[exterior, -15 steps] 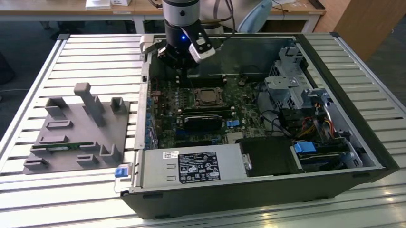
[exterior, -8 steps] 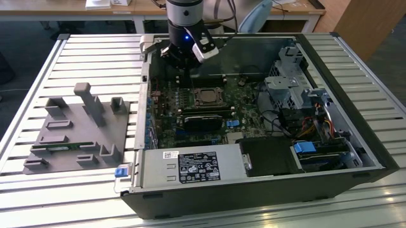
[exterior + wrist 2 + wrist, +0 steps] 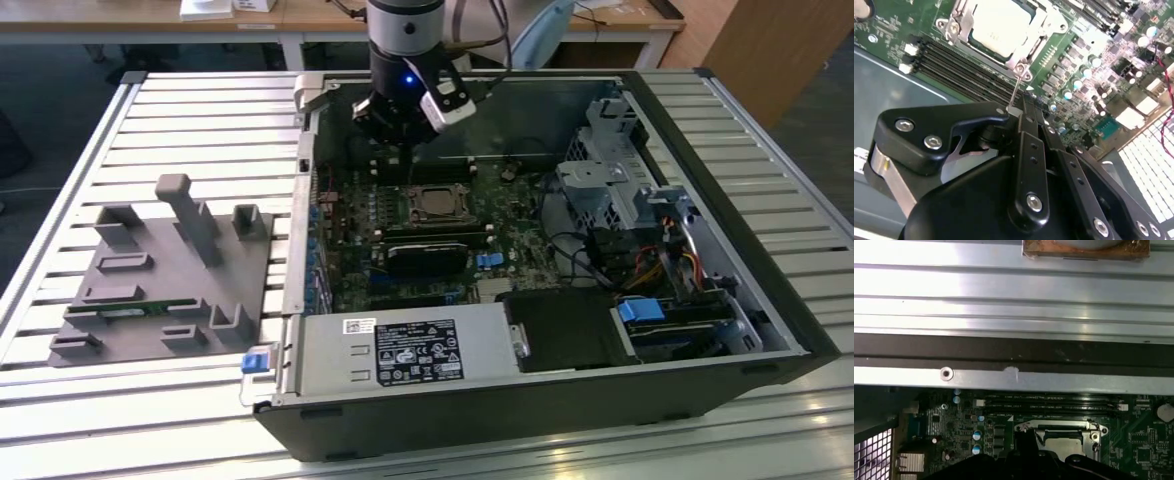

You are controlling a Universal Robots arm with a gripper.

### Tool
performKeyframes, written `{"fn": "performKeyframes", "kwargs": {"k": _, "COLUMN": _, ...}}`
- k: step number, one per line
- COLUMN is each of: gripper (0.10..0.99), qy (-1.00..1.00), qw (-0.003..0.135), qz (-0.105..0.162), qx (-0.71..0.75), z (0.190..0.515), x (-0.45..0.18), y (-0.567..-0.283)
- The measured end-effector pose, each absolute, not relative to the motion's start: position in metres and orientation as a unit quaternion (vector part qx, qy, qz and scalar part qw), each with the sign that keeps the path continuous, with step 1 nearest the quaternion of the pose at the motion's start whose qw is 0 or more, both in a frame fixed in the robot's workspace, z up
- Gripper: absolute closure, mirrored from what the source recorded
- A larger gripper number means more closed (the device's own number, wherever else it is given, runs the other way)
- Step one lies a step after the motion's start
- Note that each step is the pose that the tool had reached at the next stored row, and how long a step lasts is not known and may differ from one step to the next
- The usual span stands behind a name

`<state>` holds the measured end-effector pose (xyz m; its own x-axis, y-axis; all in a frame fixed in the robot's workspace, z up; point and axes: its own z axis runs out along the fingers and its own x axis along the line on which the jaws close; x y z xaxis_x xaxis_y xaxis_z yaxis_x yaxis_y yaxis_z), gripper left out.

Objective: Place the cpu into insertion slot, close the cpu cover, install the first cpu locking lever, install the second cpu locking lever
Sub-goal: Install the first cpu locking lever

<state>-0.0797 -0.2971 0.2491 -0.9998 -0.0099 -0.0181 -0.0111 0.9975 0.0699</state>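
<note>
The cpu [image 3: 999, 22], with its pale silver top, lies in the insertion slot [image 3: 434, 205] on the green motherboard. The cpu cover [image 3: 1040, 29], a silver frame, lies down around it. A thin wire locking lever [image 3: 1015, 92] rises from the socket's corner to my gripper [image 3: 1016, 111], whose black fingers are shut on the wire's free end. In the exterior view the gripper [image 3: 400, 140] hangs just behind the socket, inside the open case. The first wrist view has the cpu [image 3: 1064, 444] and cover [image 3: 1061, 428] below the case wall.
Long black memory slots [image 3: 961, 67] run beside the socket. A power supply box [image 3: 400, 350] sits at the case front, drive cages and cables [image 3: 627, 200] at the exterior view's right. A grey fixture [image 3: 160, 270] stands on the slatted table [image 3: 200, 110] at the left.
</note>
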Motion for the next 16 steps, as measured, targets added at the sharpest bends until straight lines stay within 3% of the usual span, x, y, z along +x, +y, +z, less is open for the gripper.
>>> {"fn": "performKeyframes", "kwargs": {"k": 16, "gripper": 0.980, "qy": 0.999, "qw": 0.009, "qz": 0.044, "qx": -0.006, "z": 0.2457, "x": -0.0743, "y": -0.2971}}
